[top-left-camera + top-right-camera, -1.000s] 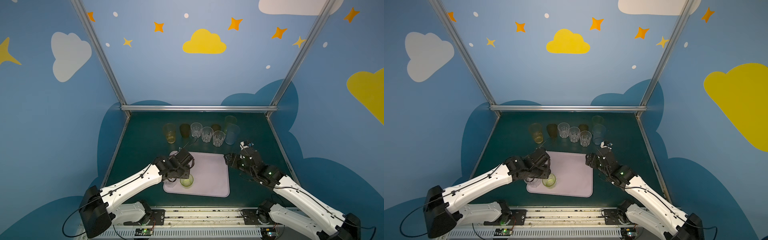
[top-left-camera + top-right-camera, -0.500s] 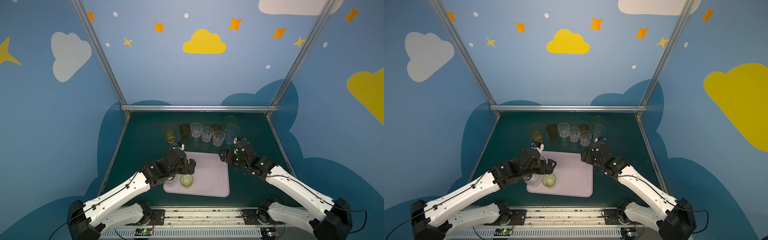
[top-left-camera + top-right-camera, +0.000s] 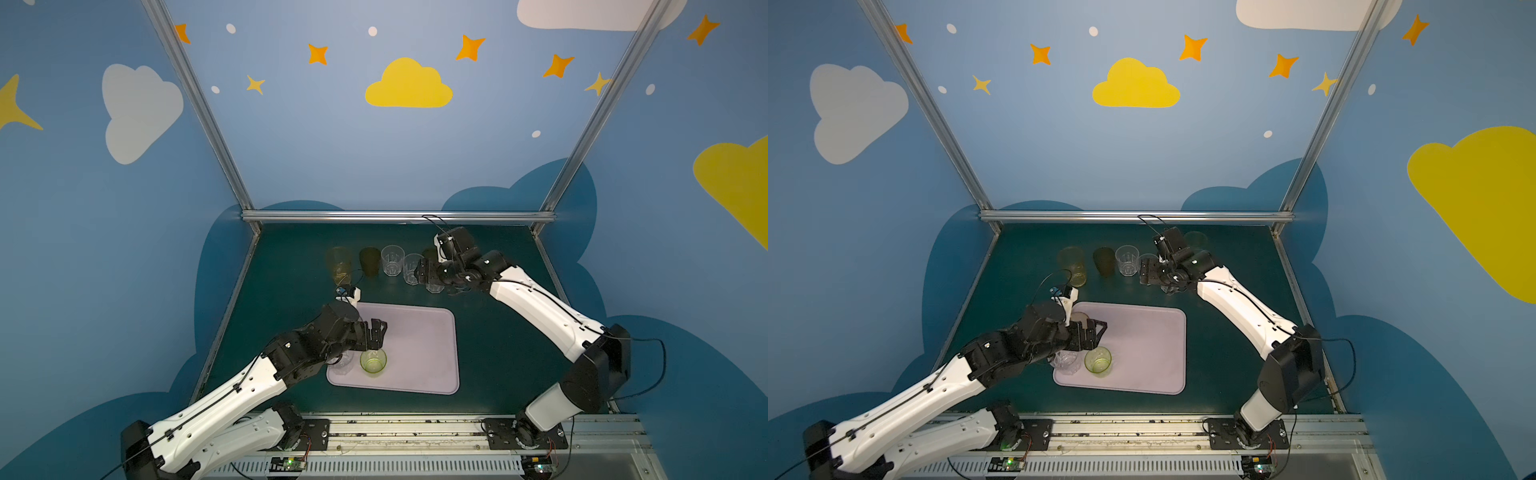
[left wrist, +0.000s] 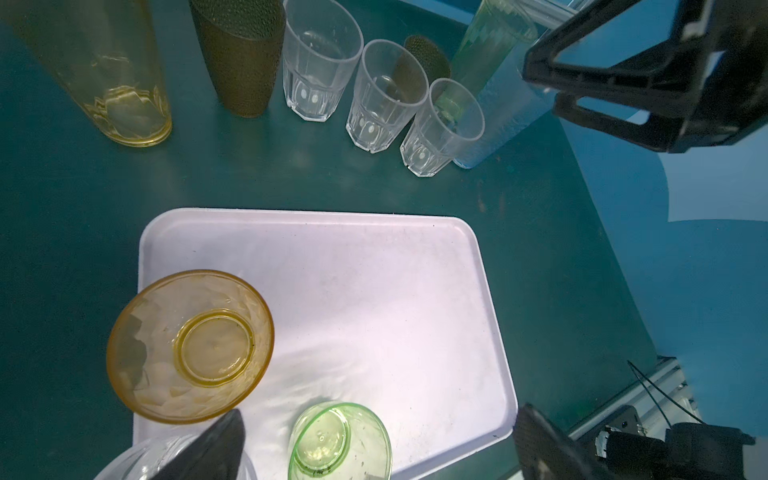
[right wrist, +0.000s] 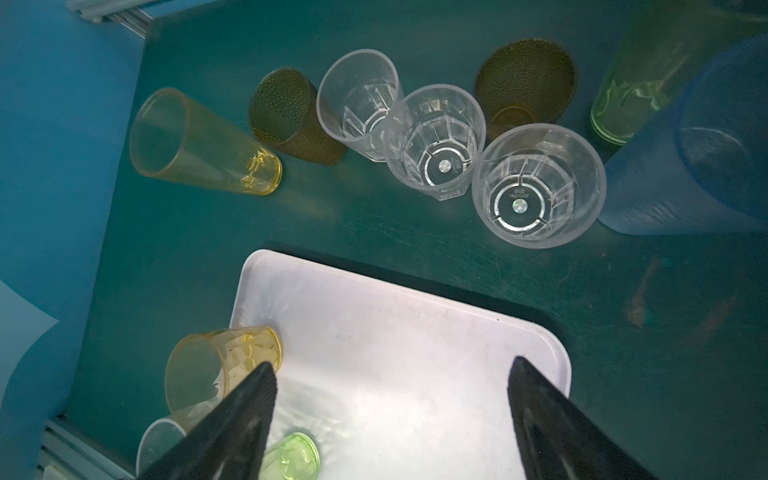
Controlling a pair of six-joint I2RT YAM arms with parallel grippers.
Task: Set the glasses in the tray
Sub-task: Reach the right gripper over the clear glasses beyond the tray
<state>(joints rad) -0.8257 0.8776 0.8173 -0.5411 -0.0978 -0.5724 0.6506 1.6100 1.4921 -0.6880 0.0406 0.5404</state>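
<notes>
Lilac tray, lower centre in a top view, carries upright orange glass, green glass, clear glass; eight tumblers stand above it.

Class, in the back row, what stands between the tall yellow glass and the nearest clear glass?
A brown glass stands between the tall yellow glass and the clear glass; both top views show it.

Embossed lettering on clear glass base, too small to read
</notes>
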